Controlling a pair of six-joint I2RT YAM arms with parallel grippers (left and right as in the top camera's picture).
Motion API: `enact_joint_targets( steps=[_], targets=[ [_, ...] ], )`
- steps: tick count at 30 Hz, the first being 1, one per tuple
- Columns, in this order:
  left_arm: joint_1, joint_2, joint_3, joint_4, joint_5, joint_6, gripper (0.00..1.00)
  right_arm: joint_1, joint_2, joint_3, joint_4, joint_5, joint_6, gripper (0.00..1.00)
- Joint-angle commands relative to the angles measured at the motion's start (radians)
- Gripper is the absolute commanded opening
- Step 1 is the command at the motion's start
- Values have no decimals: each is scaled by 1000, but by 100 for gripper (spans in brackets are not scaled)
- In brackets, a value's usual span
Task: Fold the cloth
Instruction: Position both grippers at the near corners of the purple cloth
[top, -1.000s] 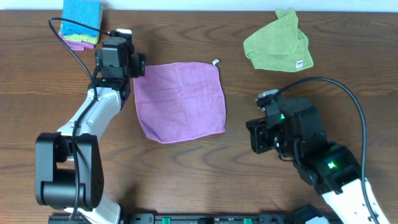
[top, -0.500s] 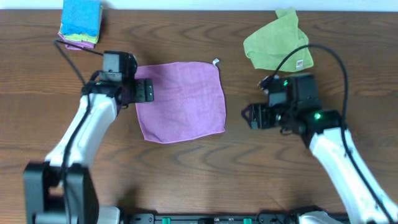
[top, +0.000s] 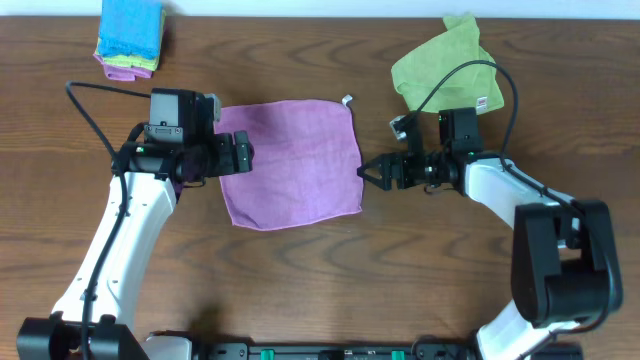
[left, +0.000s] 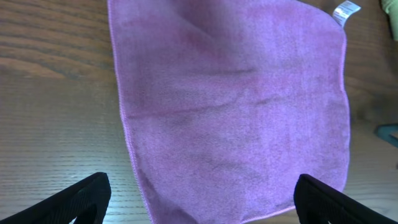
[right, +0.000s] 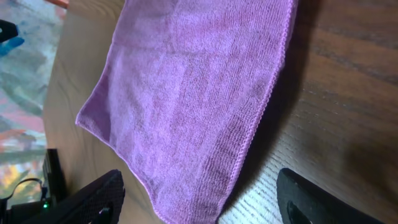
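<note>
The lilac cloth (top: 290, 160) lies flat and unfolded on the wooden table, its small white tag (top: 347, 100) at the far right corner. My left gripper (top: 243, 155) is open over the cloth's left edge. In the left wrist view the cloth (left: 236, 106) fills the space between the spread fingers (left: 81, 199). My right gripper (top: 367, 172) is open at the cloth's right edge, near its front right corner. The right wrist view shows that corner of the cloth (right: 193, 93) between the wide-apart fingertips (right: 93, 202). Neither gripper holds anything.
A crumpled green cloth (top: 447, 70) with a white tag lies at the back right. A stack of folded cloths with a blue one on top (top: 130, 35) sits at the back left. Bare wooden table (top: 320, 270) stretches in front of the lilac cloth.
The right arm has swung in from the front right to the cloth's right edge and its gripper has opened. The left gripper has moved from the cloth's far left corner down its left edge.
</note>
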Motion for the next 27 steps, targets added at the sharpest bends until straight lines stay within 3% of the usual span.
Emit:
enact_joint_targets(
  steps=[1,16,27],
  targets=[
    [3,3,8,0,24,-4,95,21,33,10,7,-50,8,80],
    [3,3,8,23,24,-4,95,94,154,10,27,-51,52,82],
    [3,3,8,22,13,5,95,103,130,10,-126,-140,60,69]
  ],
)
